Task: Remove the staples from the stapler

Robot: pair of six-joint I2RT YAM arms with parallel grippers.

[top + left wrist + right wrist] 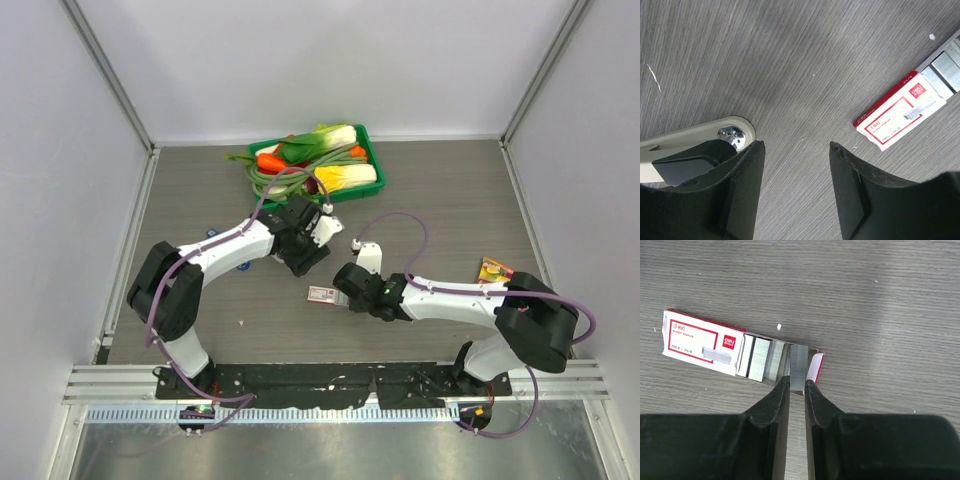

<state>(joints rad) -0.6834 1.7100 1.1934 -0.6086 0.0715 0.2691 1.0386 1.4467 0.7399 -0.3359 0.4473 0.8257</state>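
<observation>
**Top external view.** Both arms reach to the middle of the grey wood-grain table (pixel 430 190). The left gripper (pixel 318 235) sits just below a green tray (pixel 378 165) of toy vegetables (pixel 320 160) at 12 o'clock. The right gripper (pixel 340 285) points toward 9 o'clock, with its tips at the red-and-white staple box (pixel 322 294). A colourful packet (pixel 493 270) lies well apart at 3 o'clock. The stapler cannot be made out from here.

**Left wrist view.** The left gripper (pixel 796 146) stands about half open. Only bare table shows between its fingers (pixel 747 175), so it holds nothing. The beige stapler (pixel 670 140) lies at 9 o'clock, its chrome anvil (pixel 731 135) just outside the left finger. Whether the finger touches it cannot be told. The staple box (pixel 897 117) lies at 2 o'clock, and its drawer is slid out to show packed staple rows (pixel 946 70).

**Right wrist view.** The right gripper (pixel 797 382) is nearly closed, pinching the near end of a strip of staples (pixel 799 360). The strip points toward 12 o'clock and lies over the open end of the staple box (pixel 700 342). It is just to the right of the packed staple rows (pixel 757 359) in the drawer and just to the left of the drawer's red end flap (pixel 817 367). The box sleeve stretches toward 9 o'clock.
</observation>
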